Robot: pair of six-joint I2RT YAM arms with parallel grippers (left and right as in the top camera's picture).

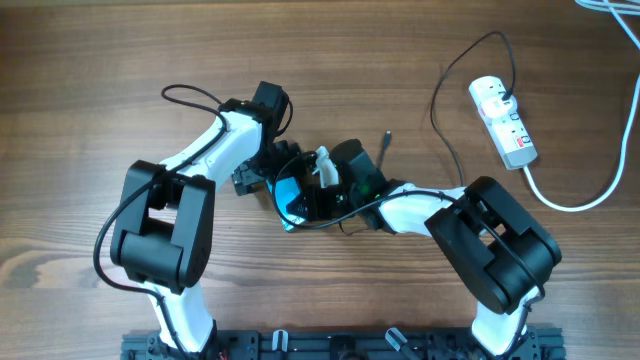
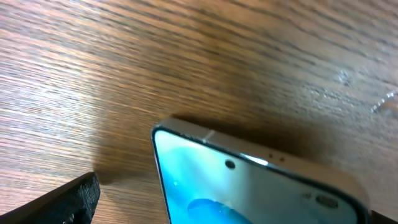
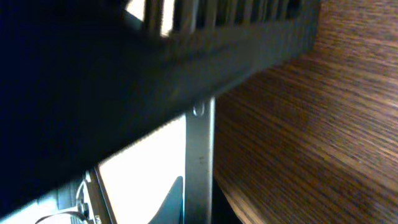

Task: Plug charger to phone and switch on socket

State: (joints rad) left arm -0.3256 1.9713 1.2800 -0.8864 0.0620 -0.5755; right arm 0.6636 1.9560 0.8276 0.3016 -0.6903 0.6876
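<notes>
The phone (image 1: 290, 196), with a teal-blue screen, sits tilted at the table's middle between both grippers. In the left wrist view the phone (image 2: 249, 193) is lifted at its top edge over a shadow. My left gripper (image 1: 262, 176) is open: its one visible finger (image 2: 68, 202) stands apart from the phone's left edge. My right gripper (image 1: 335, 185) is on the phone's right side and appears shut on it; a thin silver strip shows in that view. The charger's thin black cable (image 1: 438, 100) loops from the socket (image 1: 503, 121); its plug tip (image 1: 386, 139) lies on the table above the right gripper.
A thicker white cable (image 1: 580, 203) curves from the socket's grey end along the right edge. The right arm's base (image 1: 441, 343) and the left arm's base (image 1: 236, 343) stand near the front. A dark ribbed part (image 3: 186, 56) blocks the top of the right wrist view.
</notes>
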